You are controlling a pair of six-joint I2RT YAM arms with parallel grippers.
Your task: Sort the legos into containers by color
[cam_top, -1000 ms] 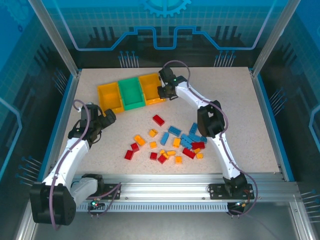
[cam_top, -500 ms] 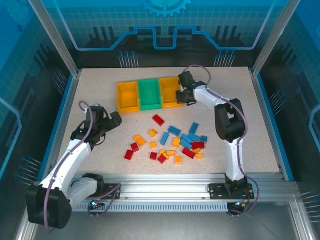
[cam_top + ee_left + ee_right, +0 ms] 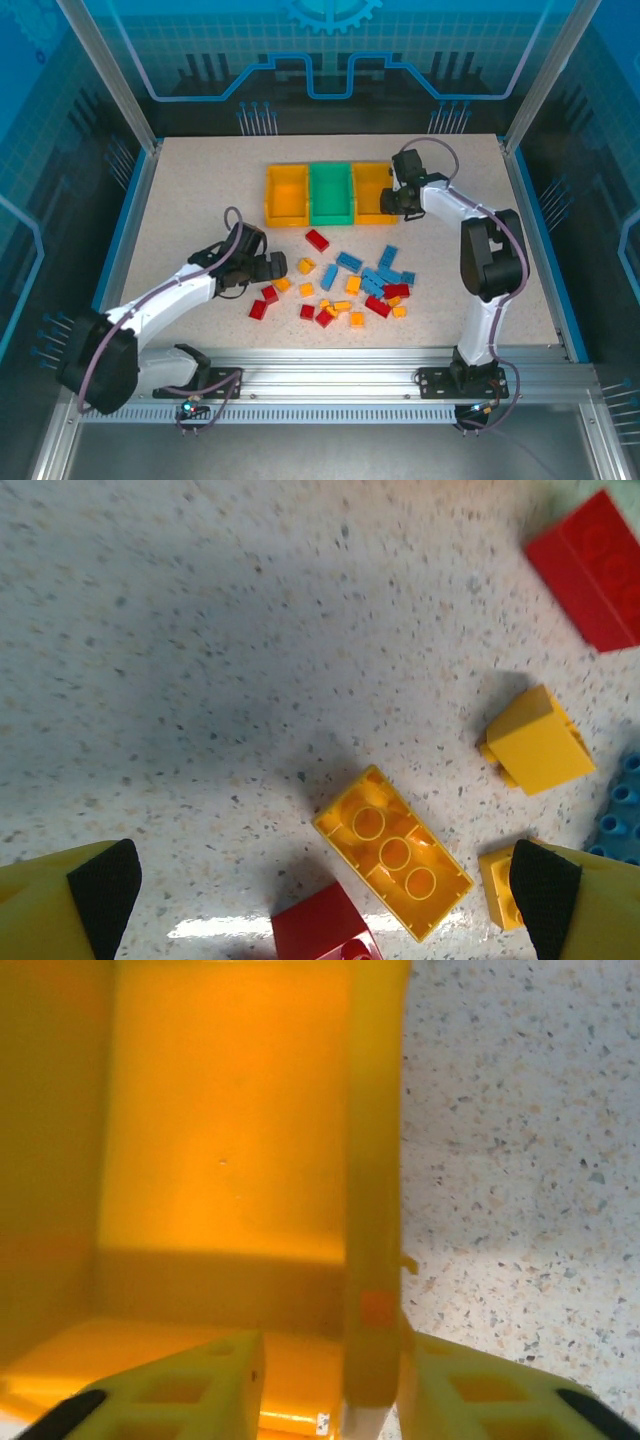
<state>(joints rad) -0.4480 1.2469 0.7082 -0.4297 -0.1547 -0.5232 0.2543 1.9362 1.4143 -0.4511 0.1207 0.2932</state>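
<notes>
Three open-topped bins stand upright in a touching row. The green bin (image 3: 331,193) is in the middle, the left yellow-orange bin (image 3: 286,194) against its left side and the right yellow-orange bin (image 3: 372,190) against its right. My right claw (image 3: 398,198) is opening around that right bin's outer wall, one finger inside and one outside.

Legos lie loose on the near side of the green bin. A lone red brick (image 3: 317,240) is closest to it, and the blue bricks (image 3: 372,280) sit farther off to the near right. Red and orange-yellow ones are mixed near and near left. One orange-yellow brick (image 3: 393,853) lies hollow side up.
</notes>
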